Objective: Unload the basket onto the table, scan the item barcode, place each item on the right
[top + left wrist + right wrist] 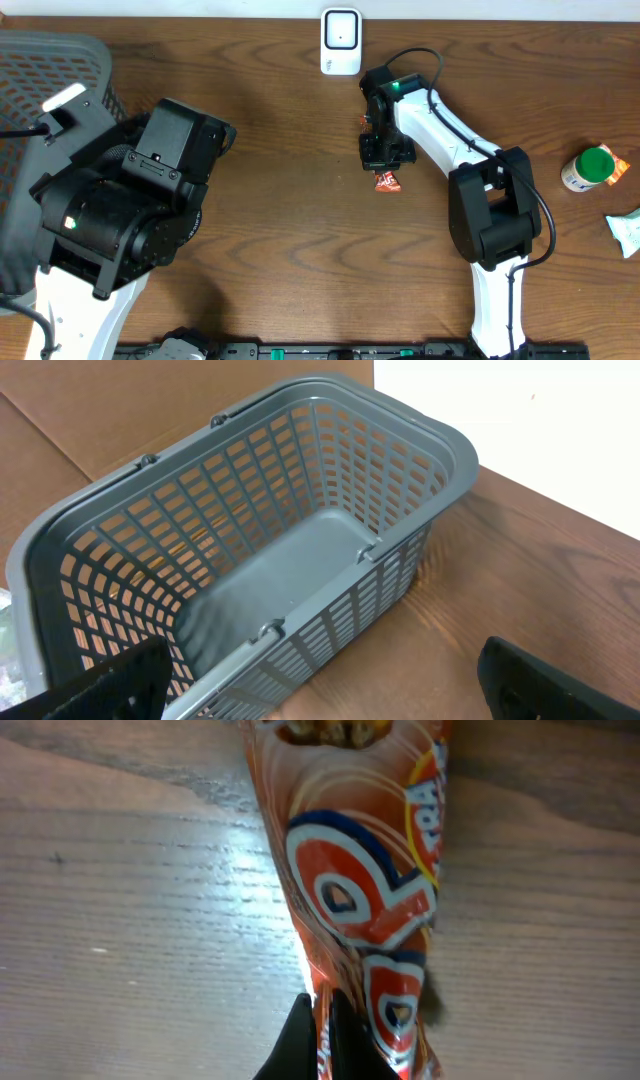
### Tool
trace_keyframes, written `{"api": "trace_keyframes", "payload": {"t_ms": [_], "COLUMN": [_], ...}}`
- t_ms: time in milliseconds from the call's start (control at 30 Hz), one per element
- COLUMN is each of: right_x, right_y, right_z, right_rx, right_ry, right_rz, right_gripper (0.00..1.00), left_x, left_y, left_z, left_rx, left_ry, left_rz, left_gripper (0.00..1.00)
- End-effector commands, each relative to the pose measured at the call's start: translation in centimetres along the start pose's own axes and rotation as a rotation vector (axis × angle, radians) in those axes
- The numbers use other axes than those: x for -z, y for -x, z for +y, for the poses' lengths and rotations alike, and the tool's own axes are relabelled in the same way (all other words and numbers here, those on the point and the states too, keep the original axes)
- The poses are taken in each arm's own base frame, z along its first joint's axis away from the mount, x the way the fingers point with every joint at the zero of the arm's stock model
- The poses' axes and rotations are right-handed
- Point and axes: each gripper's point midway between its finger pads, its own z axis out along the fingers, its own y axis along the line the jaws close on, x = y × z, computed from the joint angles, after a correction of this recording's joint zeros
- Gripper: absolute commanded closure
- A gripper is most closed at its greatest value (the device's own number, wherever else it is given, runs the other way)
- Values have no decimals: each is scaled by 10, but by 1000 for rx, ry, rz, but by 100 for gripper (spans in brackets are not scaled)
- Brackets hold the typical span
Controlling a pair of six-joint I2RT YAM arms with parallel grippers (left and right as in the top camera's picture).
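**Item:** snack packet (370,890), orange-red glossy wrapper with bold lettering.

**Hold:** clamped at one end by the right tool (322,1025), fingers pressed together on the wrapper edge. Extends from the tool out over the counter (300,230). Cannot tell whether the far end touches the wood.

**Location:** mid-counter, near the white scanner (341,41) at the far edge but apart from it, on the robot's side.

**Step, as judged:** reposition the packet on the counter. Packet still down at the counter, scan not yet made.

**Next move calls for:** letting go of the packet on the counter, short of the scanner, then closing the fingers again. No barcode visible in any view, so likely some searching by rotation.

**Left tool** (320,695): fingers wide apart, holding nothing, poised above the grey basket (440,445).
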Motion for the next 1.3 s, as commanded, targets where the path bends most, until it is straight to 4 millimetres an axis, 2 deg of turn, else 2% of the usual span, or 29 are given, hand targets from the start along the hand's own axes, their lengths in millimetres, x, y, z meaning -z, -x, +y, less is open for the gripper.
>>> {"api": "trace_keyframes", "payload": {"t_ms": [0,167,233,333,500,700,800,867,1000,1133,1233,1267], "right_x": [15,38,38,34,12,-23,-33,-34,-17,27,51,58], "right_y": [14,34,40,44,40,15,1,-1,5,16,15,13], "right_z": [0,1,2,-9,-24,-32,-32,-31,-26,-15,-13,-13], "right_rx": [-3,3,20,16,12,2,2,2,2,6,6,6], "right_ry": [11,33,31,-29,-105,-111,-97,-90,-76,-45,-36,-36], "right_rz": [-38,-114,-138,-155,-151,-73,-24,-14,-33,-76,-94,-95], "right_gripper": [99,99,99,99,99,99,99,99,99,99,98,85], "left_x": [0,0,0,0,0,0,0,0,0,0,0,0], "left_y": [0,0,0,-1,0,0,0,0,0,0,0,-1], "left_z": [6,6,6,6,6,6,6,6,6,6,6,6], "left_rx": [-10,-10,-10,-11,-10,-10,-10,-10,-10,-10,-10,-11], "left_ry": [19,19,19,19,19,19,19,19,19,19,19,19], "left_rz": [5,5,5,5,5,4,5,5,5,5,5,5], "left_gripper": [2,2,2,2,2,2,2,2,2,2,2,2]}}
